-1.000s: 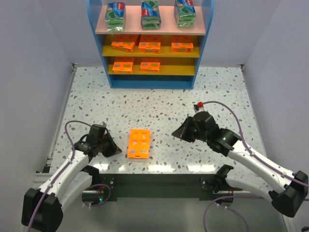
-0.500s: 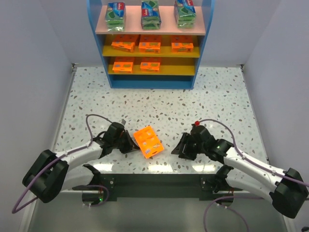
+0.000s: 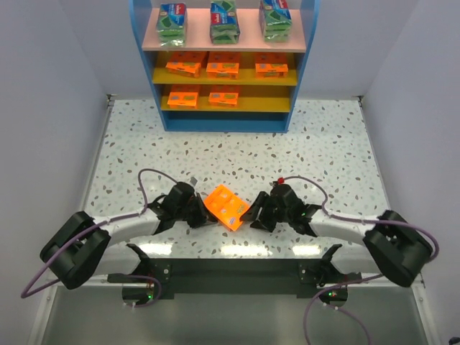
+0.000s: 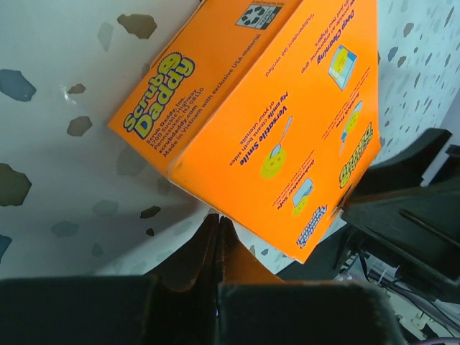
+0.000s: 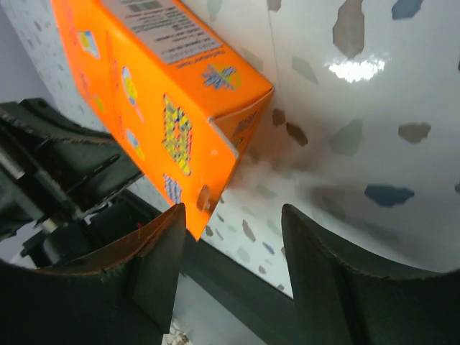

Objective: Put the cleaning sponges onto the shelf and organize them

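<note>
Orange cardboard shows between the two grippers: one flat orange pack (image 3: 227,207) sits at the near edge of the speckled table (image 3: 316,144), turned at an angle and tipped up on one edge rather than lying flat. The left arm lies low along the front of the table, its elbow pushed out to the left and its forearm running inward. The left gripper (image 3: 200,214) meets the pack's left side. In the left wrist view its fingers (image 4: 208,244) are pressed together, with their tip against the pack's lower edge and nothing pinched between them. The right arm mirrors that pose, with its elbow out to the right and its forearm reaching inward and low. The right gripper (image 3: 256,213) is just beside the pack's right side. In the right wrist view its fingers (image 5: 154,244) are spread apart, and the pack's corner points into the gap without being clamped. Well apart from the arms, the shelf (image 3: 226,123) stands at the far edge of the table. Three green-and-blue packs stand upright in a row on its pink top board (image 3: 194,39), at left (image 3: 172,20), middle (image 3: 223,20) and right (image 3: 275,19). Five more orange packs lie on the yellow boards. Three are on the upper one (image 3: 183,68) (image 3: 223,69) (image 3: 271,69), and two are on the lower one (image 3: 182,96) (image 3: 223,96), at its left and middle. That makes six orange packs in all, counting the one on the table.
</note>
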{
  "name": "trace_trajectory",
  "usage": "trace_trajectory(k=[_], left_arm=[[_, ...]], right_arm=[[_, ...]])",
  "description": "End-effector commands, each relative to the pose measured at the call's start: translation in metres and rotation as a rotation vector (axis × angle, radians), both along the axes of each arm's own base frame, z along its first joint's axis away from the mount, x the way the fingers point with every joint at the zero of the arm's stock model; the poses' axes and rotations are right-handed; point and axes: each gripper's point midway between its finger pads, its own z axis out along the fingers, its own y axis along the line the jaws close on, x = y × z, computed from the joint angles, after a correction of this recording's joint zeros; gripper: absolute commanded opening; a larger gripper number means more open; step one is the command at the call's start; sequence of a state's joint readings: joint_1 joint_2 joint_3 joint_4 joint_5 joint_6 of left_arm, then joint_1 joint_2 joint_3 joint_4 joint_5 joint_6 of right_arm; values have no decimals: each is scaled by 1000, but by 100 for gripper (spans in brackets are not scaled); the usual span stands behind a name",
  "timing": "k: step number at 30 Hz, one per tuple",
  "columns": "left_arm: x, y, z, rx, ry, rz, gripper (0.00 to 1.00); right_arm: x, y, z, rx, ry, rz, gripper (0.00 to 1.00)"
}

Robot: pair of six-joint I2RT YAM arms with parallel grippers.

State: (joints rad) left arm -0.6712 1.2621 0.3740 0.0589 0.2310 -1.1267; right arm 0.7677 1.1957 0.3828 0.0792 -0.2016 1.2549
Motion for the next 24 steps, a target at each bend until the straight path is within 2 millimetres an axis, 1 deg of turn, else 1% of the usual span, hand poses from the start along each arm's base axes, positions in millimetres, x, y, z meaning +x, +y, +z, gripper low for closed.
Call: trace_trajectory(k=[1, 3, 4, 5, 6, 7, 8, 9, 10, 11, 12, 13, 14, 15, 16, 17, 18, 19, 20, 21, 23, 24], left_arm=[[9, -6, 15, -26, -46, 10, 0], [8, -4, 16, -25, -51, 13, 0], [4, -1, 14, -14, -39, 16, 0], [4, 0, 18, -20, -48, 18, 0], [5, 2, 20, -16, -55, 24, 0], [1, 6, 23, -5, -51, 29, 0], [2, 9, 25, 3, -63, 42, 0], [3, 12, 29, 6, -71, 51, 0], [-1, 16, 30, 23, -63, 56, 0], [0, 19, 41, 11, -92, 68, 0], [3, 24, 45, 21, -107, 90, 0], [1, 29, 55, 24, -117, 101, 0], [2, 32, 62, 27, -126, 115, 0], [8, 36, 76, 26, -158, 141, 0], [5, 44, 84, 33, -166, 156, 0], [6, 48, 92, 36, -179, 170, 0], [10, 55, 99, 45, -201, 198, 0], [9, 59, 114, 39, -223, 207, 0], [8, 61, 120, 37, -232, 210, 0], [14, 67, 132, 46, -265, 239, 0], [13, 73, 137, 62, -270, 244, 0], [13, 74, 139, 69, -272, 247, 0]], right_arm=[[28, 32, 13, 83, -84, 23, 58], [32, 46, 13, 126, -83, 49, 50], [33, 48, 2, 121, -59, 48, 43], [38, 53, 10, 165, -89, 41, 25], [38, 50, 7, 181, -75, 12, 17], [38, 49, 13, 208, -88, 0, 9], [37, 47, 16, 231, -96, -9, 0], [38, 44, 22, 243, -109, -17, 0], [39, 41, 26, 250, -117, -24, 0], [40, 37, 40, 273, -147, -30, 0], [43, 30, 45, 282, -156, -45, 0], [46, 27, 65, 326, -198, -49, 0], [48, 22, 73, 348, -210, -62, 0], [59, 10, 81, 366, -220, -109, 0], [62, 5, 93, 395, -237, -113, 0], [66, -1, 100, 403, -240, -129, 0], [78, -12, 129, 439, -307, -159, 0], [82, -16, 142, 450, -335, -160, 0], [85, -22, 148, 441, -338, -169, 0], [96, -30, 176, 463, -405, -191, 0], [105, -38, 197, 477, -440, -203, 0], [116, -48, 214, 480, -482, -233, 0]])
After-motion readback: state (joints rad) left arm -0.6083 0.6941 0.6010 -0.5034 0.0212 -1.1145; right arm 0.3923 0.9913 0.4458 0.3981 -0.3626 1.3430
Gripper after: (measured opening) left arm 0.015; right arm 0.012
